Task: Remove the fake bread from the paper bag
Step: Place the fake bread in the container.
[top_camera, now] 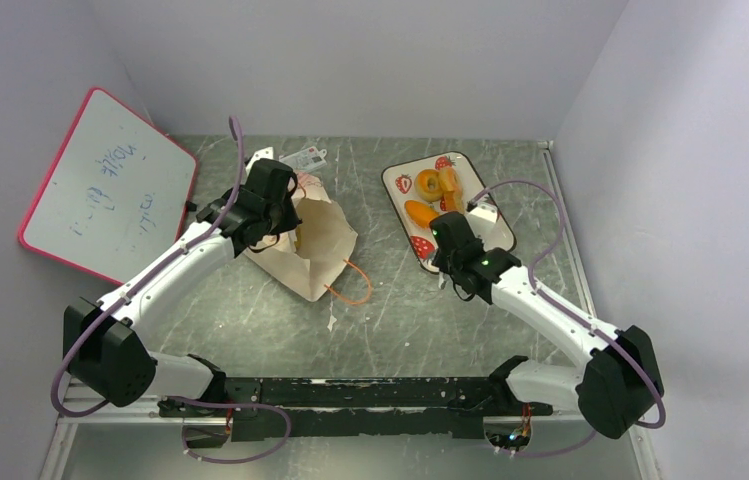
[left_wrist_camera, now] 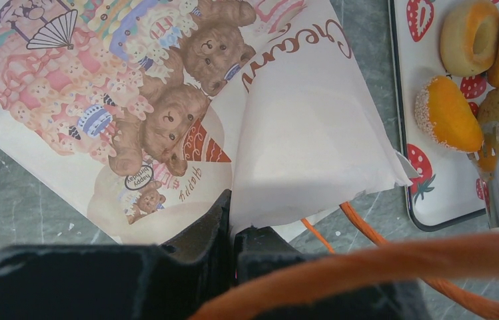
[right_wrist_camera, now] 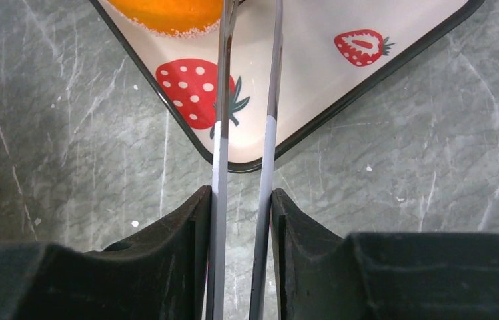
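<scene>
Your left fingers clamp tight on paper bag; right fingers squeeze tongs. Slacken that squeeze and tongs may drop.

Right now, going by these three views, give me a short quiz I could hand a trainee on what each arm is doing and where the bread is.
1. True or false: the left gripper hangs open above the paper bag.
2. What does the right gripper hold? A: a bagel. B: metal tongs. C: an orange cord handle.
3. Where do the bread pieces in view lie?

Key
1. False: the left gripper is shut on the paper bag's edge.
2. B.
3. On the strawberry-printed tray, right of the bag.
</scene>
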Robot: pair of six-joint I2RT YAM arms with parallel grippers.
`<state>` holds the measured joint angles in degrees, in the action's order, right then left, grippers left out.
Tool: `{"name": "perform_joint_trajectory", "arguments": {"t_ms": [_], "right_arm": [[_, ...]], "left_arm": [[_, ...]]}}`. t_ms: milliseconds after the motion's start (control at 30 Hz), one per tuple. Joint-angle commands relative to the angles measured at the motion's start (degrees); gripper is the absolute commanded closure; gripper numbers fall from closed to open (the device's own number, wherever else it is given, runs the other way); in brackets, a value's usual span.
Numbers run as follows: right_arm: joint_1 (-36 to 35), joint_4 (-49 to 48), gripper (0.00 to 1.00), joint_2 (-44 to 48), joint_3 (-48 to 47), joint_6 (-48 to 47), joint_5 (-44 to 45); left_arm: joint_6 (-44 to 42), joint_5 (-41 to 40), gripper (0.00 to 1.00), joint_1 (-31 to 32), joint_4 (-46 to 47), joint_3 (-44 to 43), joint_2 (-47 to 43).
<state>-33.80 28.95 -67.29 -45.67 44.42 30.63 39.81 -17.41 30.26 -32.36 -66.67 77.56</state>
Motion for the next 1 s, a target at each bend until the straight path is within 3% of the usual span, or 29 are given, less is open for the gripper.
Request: {"name": "perform_joint_trajectory", "arguments": {"t_ms": [0, 467, 967], "right_arm": [[0.2, -2.3, 0.62, 0.6, -1.7, -1.2, -0.9], [0.2, 2.6, 0.59, 5.2, -0.9, 0.9, -0.4], [0.0, 6.2, 0.59, 9.9, -0.3, 2.9, -5.4]], "left_arm": [[-0.1, 1.4, 0.93, -0.3, 2.0, -0.6, -0.3], [0.3, 2.5, 0.93, -0.4, 2.4, -2.0, 1.4], [0.4, 3.1, 0.93, -0.4, 2.7, -3.2, 2.8]]}}
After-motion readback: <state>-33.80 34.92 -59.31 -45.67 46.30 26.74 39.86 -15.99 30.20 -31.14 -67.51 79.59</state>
